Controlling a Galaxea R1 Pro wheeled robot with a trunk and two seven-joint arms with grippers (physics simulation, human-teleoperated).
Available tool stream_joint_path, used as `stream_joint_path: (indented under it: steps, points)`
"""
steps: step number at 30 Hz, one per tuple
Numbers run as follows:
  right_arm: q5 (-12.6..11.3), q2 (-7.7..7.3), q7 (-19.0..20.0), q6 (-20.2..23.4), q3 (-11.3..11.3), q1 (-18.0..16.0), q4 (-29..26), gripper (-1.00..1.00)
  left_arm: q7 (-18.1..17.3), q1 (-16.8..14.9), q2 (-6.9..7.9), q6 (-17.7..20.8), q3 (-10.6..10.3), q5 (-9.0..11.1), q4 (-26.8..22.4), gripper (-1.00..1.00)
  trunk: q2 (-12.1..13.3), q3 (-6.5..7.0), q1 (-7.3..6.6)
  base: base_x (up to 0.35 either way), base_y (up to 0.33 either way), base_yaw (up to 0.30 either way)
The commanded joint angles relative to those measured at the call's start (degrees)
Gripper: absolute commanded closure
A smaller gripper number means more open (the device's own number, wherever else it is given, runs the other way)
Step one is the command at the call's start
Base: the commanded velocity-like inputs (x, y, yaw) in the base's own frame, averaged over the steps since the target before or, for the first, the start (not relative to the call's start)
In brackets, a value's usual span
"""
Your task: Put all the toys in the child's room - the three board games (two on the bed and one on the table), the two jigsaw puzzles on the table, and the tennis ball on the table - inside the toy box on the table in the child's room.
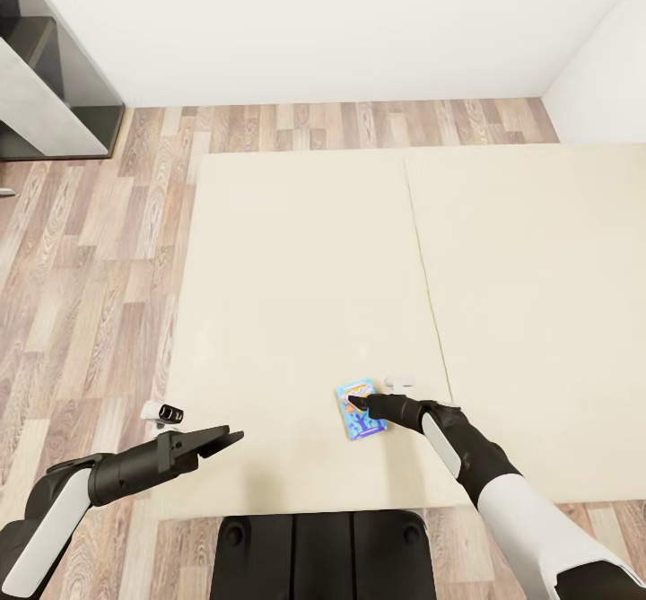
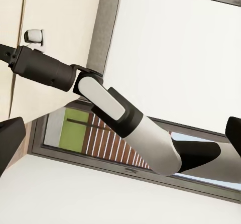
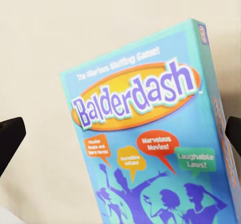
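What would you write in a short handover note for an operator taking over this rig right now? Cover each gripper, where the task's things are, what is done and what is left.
Right gripper: jaws open, over the small blue board game, not yet closed on it.
Left gripper: jaws open, empty, hanging over the bed's near left edge.
Things: the blue board game, titled Balderdash, lies flat on the bed near the front edge, left of the mattress seam. I see no other game on the mattress here.
Done: approach to the blue game.
Left: close on the game, lift it and carry it to the toy box on the table; how the other toys stand cannot be judged from these views.
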Motion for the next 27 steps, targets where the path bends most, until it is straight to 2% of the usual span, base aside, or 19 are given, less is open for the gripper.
stream_joint_path:
  steps: [1, 27]
  points:
    - [-0.4, -0.05, -0.1, 0.3, 0.2, 0.0, -0.1, -1.0, -0.1, 0.0, 0.01, 0.3, 0.0, 0.1, 0.0, -1.0, -0.1, -0.06, 0.03, 0.0, 0.0, 0.0]
    - [-0.4, -0.02, -0.1, 0.2, 0.2, 0.0, -0.1, -1.0, -0.1, 0.0, 0.01, 0.3, 0.0, 0.1, 0.0, -1.0, -0.1, -0.25, 0.03, 0.0, 0.0, 0.028]
